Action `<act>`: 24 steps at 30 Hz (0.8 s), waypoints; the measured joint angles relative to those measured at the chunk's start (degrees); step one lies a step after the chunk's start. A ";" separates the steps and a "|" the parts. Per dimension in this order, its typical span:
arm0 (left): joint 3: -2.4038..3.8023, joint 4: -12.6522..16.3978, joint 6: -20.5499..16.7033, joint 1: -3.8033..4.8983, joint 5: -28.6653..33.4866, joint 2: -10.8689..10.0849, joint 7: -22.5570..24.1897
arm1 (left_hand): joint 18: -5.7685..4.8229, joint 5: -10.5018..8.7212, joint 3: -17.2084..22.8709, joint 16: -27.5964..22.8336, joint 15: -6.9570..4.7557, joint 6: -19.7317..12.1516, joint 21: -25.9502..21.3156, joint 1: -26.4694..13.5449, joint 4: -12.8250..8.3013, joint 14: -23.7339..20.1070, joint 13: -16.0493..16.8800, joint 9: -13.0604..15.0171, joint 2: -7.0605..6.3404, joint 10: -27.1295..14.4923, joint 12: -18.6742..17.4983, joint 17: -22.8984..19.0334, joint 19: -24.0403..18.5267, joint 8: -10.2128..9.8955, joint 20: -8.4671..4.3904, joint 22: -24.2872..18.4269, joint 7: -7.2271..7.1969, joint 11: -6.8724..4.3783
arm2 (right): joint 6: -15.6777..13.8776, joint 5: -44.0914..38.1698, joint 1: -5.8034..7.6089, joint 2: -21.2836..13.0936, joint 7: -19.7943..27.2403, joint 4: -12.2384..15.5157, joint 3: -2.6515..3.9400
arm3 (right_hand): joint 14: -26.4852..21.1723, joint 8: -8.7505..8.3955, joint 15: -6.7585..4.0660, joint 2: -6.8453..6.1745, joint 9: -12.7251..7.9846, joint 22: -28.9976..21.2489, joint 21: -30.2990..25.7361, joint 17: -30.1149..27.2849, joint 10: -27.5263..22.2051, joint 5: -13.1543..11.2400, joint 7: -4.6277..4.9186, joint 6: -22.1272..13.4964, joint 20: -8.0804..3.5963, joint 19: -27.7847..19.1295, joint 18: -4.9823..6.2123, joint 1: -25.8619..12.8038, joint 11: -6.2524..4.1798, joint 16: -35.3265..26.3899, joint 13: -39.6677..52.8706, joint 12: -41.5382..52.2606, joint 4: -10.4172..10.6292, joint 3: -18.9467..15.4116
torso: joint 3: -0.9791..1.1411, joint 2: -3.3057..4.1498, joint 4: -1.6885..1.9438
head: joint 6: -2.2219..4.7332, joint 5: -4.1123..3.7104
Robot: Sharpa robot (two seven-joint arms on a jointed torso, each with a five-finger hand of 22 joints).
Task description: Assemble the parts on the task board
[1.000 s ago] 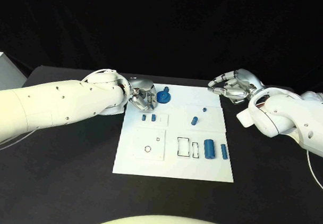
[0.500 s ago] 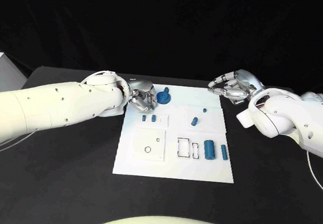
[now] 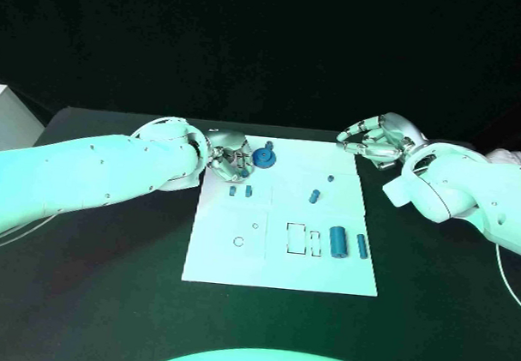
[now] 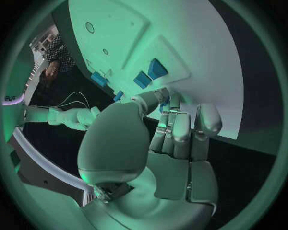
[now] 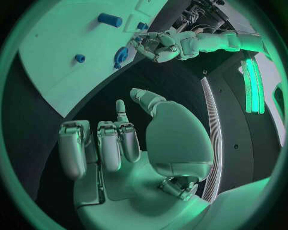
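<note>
The left hand [image 3: 230, 161] sits at the far left corner of the white board [image 3: 279, 268], its fingers curled over the board's edge. A round blue part [image 3: 263, 157] lies just beside its fingertips, on the side toward the other hand; whether the fingers touch or hold it cannot be told. From the left wrist, the hand [image 4: 171, 139] shows its fingers bent down toward the board [image 4: 198, 57], with two small blue pegs [image 4: 150, 74] standing just ahead of the fingertips.

The right hand [image 3: 376, 140] hovers at the far right corner of the board, fingers curled loosely, nothing in them. The right wrist camera shows this hand [image 5: 120, 143] empty above the black table [image 5: 36, 139], fingers bent and apart.

Between the two hands, nearer the robot, a short blue pin [image 3: 314, 195] lies on the board. Further toward the robot from the right hand, two blue cylinders [image 3: 347, 242] stand side by side next to a rectangular slot [image 3: 294, 238].
</note>
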 measured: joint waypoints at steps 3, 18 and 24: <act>0.00 0.02 -0.11 0.00 0.02 -0.03 0.00 | 0.00 0.00 0.00 0.00 0.00 0.00 -0.23 -0.06 0.00 0.00 0.00 0.00 -0.06 0.00 0.00 -0.04 0.00 -0.11 0.00 0.00 0.00 0.00 | 0.00 0.00 0.00 0.00 0.00 -0.04 0.00 | 0.00 0.00 0.00 0.00 0.00 0.00 0.00 0.00 0.00 0.00 0.00 0.00 0.00 0.00 0.00 0.00 0.00 0.00 0.00 0.00 0.00 0.00 | 0.01 0.00 -0.02 | 0.00 0.01; 0.05 -0.63 -0.17 -0.02 0.11 -0.86 -0.43 | 0.00 0.00 0.00 -0.22 0.15 -2.83 -1.02 -0.80 0.01 -0.42 0.26 -0.53 -0.81 -0.32 -1.18 -0.49 -0.54 -1.94 0.29 -0.58 -0.80 0.31 | 0.02 0.00 -0.01 -0.07 -0.01 -0.42 0.00 | 0.00 -0.23 0.00 0.00 0.10 -0.01 -2.07 -0.01 0.00 0.00 0.00 0.00 0.00 0.00 0.00 0.00 0.00 0.00 -0.01 0.00 0.00 0.00 | 0.05 -0.02 -0.03 | 0.10 -0.11; 0.17 -1.58 -0.03 0.10 0.13 -1.70 -0.66 | 0.00 0.00 0.00 -0.27 0.42 -3.29 -1.47 -0.89 0.01 -0.83 0.39 -0.60 -0.89 -0.72 -1.42 -1.33 -1.02 -2.34 0.41 -1.16 -1.03 0.71 | 0.03 0.00 -0.01 -0.12 -0.03 -0.79 0.00 | 0.00 -0.67 0.00 -0.32 0.16 -0.01 -4.10 -0.01 0.00 0.00 0.00 0.00 0.00 0.00 0.89 0.31 0.00 0.00 -0.01 -1.04 0.00 0.00 | 0.05 -0.05 -0.03 | 0.25 -0.40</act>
